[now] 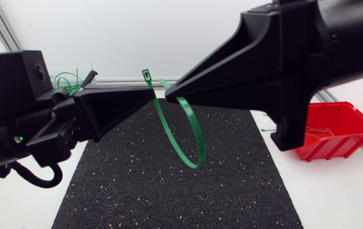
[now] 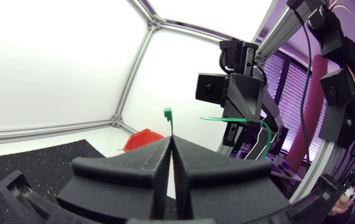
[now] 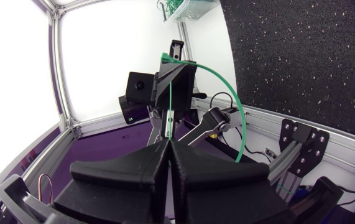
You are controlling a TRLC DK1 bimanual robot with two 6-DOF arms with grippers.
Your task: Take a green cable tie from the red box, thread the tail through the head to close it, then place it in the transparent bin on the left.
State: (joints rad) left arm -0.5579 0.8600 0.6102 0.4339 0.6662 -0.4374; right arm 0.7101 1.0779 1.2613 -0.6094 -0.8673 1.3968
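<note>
Aloft, head-up cable tie (image 1: 197, 137), loop downward, tight in left hand (image 1: 144, 97), right hand (image 1: 176, 94).

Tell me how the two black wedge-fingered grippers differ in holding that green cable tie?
The left matte black gripper pinches the green plastic cable tie under its head; the right matte black gripper nearer the tail. Left enters from the left edge, right from the upper right. Both are shut on it.

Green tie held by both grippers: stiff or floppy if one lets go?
Probably springy, not limp: the green cable tie holds a smooth, unkinked arc between left gripper and right gripper. Likely very light, being so thin. Released at one end, it would probably spring open.
</note>
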